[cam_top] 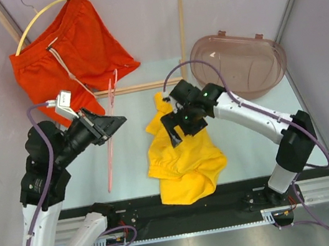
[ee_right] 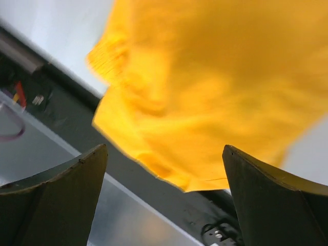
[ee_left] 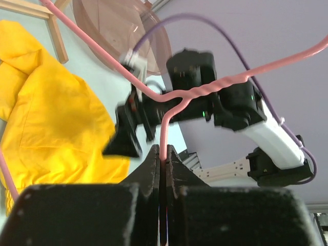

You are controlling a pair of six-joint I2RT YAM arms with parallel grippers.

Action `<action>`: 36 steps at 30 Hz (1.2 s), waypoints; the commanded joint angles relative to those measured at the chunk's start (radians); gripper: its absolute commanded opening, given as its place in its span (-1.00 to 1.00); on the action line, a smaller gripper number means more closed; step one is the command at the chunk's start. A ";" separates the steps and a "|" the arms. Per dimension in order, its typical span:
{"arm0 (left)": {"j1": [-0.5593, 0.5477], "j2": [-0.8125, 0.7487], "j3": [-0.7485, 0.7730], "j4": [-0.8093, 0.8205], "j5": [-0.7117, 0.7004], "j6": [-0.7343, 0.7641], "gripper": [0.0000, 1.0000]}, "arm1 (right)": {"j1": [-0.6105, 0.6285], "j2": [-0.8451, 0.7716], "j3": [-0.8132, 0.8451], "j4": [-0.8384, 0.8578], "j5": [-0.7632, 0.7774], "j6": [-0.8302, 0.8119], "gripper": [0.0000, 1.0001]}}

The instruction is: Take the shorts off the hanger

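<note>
Currently, pink hanger (cam_top: 111, 147) is pinched shut in left hand (cam_top: 116, 119) at 9 o'clock, bare. Yellow shorts (cam_top: 183, 158) lie heaped on table (cam_top: 134, 166) at centre, apart from it. Right hand (cam_top: 183, 126) is spread open just above them. Orange-red shorts (cam_top: 82, 48) are hung on pale hanger (cam_top: 40, 19) at 11 o'clock. Advised: waistband gripped, slid sideways off hanger arm, hanger steadied.

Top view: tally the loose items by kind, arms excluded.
Shorts: 2, yellow pair, orange-red pair
Hangers: 2, pink hanger, pale yellow hanger
Brown see-through tub: 1
Total: 5
</note>
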 commanded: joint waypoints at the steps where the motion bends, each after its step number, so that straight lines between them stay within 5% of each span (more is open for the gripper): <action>1: 0.005 -0.004 -0.011 0.057 0.041 -0.022 -0.99 | -0.105 0.062 0.087 -0.088 0.249 -0.063 1.00; 8: 0.005 -0.035 -0.019 0.043 0.045 -0.047 -1.00 | -0.229 0.220 0.107 -0.070 0.375 -0.116 0.99; 17: 0.005 -0.101 -0.039 -0.021 0.031 -0.062 -0.99 | -0.252 0.192 -0.083 0.157 -0.082 -0.114 1.00; 27: 0.005 -0.125 -0.047 -0.072 0.028 -0.073 -0.99 | -0.054 0.278 -0.155 0.340 -0.214 -0.082 0.95; 33: 0.005 -0.154 -0.035 -0.133 -0.002 -0.074 -0.99 | 0.042 0.350 -0.152 0.473 -0.158 -0.001 0.31; 36: 0.005 -0.162 -0.031 -0.155 -0.016 -0.073 -0.99 | 0.053 0.353 -0.099 0.515 -0.119 0.033 -0.40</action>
